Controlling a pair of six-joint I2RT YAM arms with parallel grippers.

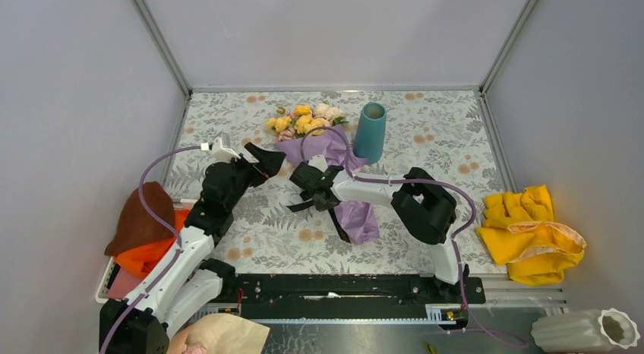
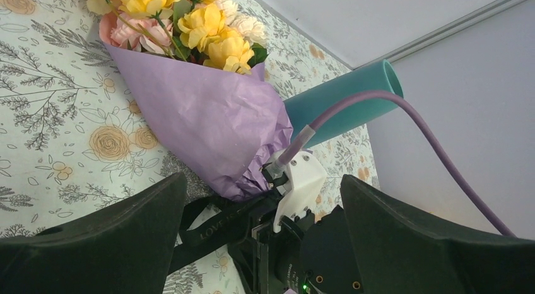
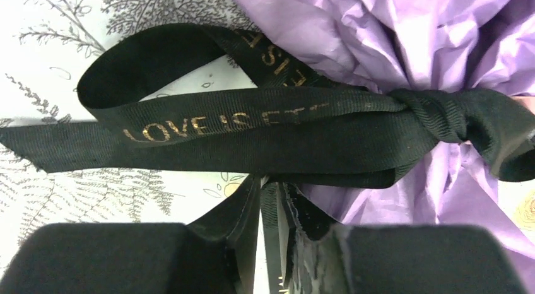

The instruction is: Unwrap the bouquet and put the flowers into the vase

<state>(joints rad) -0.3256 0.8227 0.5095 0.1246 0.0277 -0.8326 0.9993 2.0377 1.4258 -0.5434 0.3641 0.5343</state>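
Our right gripper is nipped onto a tail of the black ribbon, the left gripper gapes wide and empty, and the bouquet lies mid-table towards the far edge beside the vase, all light, crinkly, tearable paper, so we'd tug ribbon, not cone

Left arm rises from its base, forearm angled forward-right. Left gripper has its jaws spread wide, nothing between them. Right arm folds at the elbow, forearm running leftward. Right gripper is nearly closed, pinching black ribbon.
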